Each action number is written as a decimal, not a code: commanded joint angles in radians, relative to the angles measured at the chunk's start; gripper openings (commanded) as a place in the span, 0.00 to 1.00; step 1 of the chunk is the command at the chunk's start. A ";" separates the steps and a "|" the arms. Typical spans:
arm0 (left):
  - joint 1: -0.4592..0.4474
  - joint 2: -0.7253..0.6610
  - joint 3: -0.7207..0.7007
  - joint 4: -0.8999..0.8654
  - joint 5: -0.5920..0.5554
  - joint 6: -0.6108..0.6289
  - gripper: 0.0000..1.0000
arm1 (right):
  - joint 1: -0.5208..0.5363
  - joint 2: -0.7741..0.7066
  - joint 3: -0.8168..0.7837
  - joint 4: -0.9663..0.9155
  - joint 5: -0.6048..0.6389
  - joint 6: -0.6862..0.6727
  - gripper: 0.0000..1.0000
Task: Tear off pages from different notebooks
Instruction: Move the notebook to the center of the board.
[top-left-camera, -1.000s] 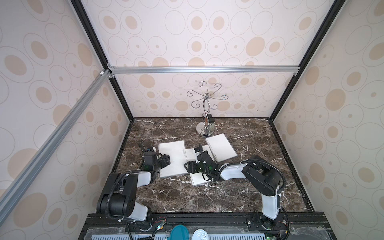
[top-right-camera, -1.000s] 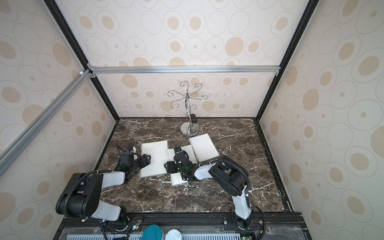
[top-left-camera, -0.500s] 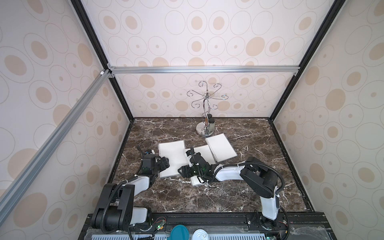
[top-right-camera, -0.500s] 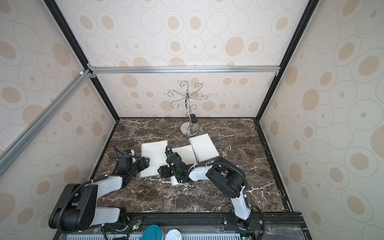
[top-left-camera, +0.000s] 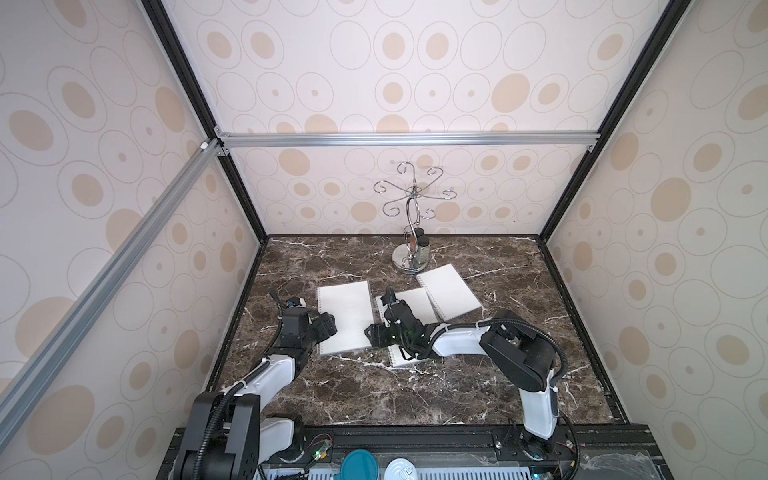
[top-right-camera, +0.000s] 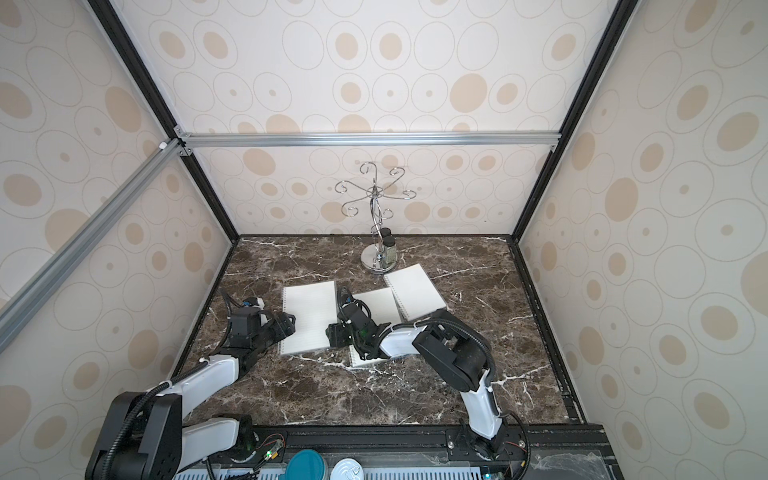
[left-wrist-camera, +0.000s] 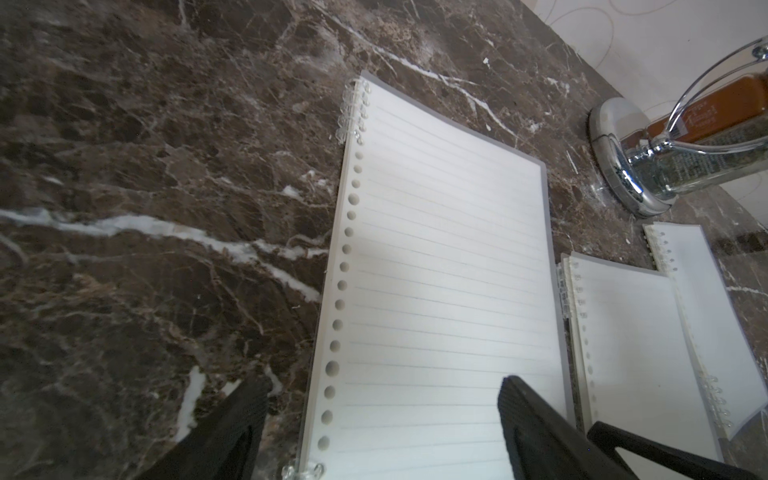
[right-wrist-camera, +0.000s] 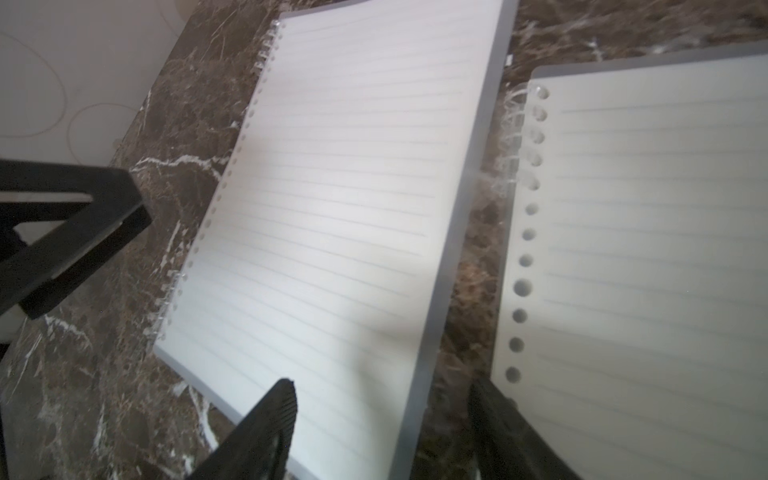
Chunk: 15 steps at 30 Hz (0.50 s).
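Jaws of our left gripper (left-wrist-camera: 382, 436) stand wide, slightly wider than a second ago, and straddle the punched edge of the large lined notebook (left-wrist-camera: 440, 257). Our right gripper (right-wrist-camera: 382, 432) is also spread and empty. It is still at the holed edge of the middle notebook (right-wrist-camera: 644, 249). Farther out, we cannot read the print on the labelled bottle (left-wrist-camera: 706, 108).

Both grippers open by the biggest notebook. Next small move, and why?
Probably lower the left gripper and close on the holed edge of the top white lined sheet of the large grey-covered spiral notebook: the open jaws straddle that edge, where most holes look free of the coil.
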<state>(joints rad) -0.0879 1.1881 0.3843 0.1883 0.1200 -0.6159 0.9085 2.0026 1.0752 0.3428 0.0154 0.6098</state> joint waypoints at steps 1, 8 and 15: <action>-0.037 -0.035 0.052 -0.051 -0.048 0.033 0.91 | -0.029 0.010 -0.045 -0.043 0.066 0.006 0.69; -0.148 -0.019 0.111 -0.096 -0.129 0.050 0.95 | -0.101 -0.019 -0.073 -0.002 0.069 0.000 0.69; -0.321 0.070 0.218 -0.159 -0.322 0.053 1.00 | -0.139 -0.037 -0.086 0.033 0.041 0.005 0.68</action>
<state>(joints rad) -0.3592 1.2304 0.5343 0.0883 -0.0666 -0.5785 0.7773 1.9877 1.0149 0.4118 0.0383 0.6098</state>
